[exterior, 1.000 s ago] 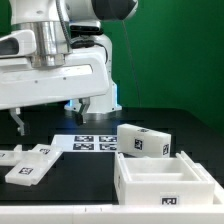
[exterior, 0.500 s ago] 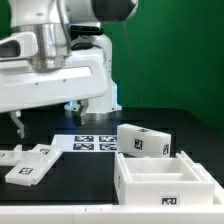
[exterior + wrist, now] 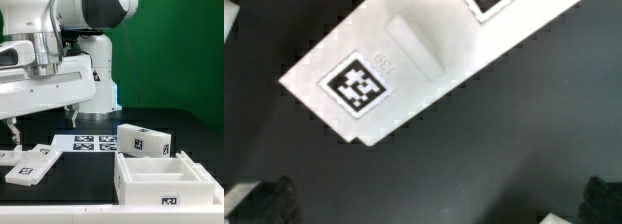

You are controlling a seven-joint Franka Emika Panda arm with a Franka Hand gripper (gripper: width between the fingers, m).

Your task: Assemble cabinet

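Note:
The cabinet is in loose white parts with black-and-white tags. An open box piece (image 3: 165, 180) stands at the front of the exterior view's right, with a smaller closed block (image 3: 145, 142) behind it. Flat panels (image 3: 28, 165) lie at the front of the exterior view's left. My gripper (image 3: 14, 130) hangs just above these panels. In the wrist view a tagged flat panel (image 3: 393, 70) lies below my gripper (image 3: 438, 205). The dark fingertips (image 3: 267, 200) stand wide apart with nothing between them.
The marker board (image 3: 95, 143) lies flat on the black table behind the panels, beside the robot base (image 3: 100, 105). The arm's large white links fill the upper part of the exterior view's left. A green wall stands behind.
The arm has swung and the gripper has dropped slightly and shifted toward the exterior view's left, closer over the flat panels. The cabinet parts have not moved.

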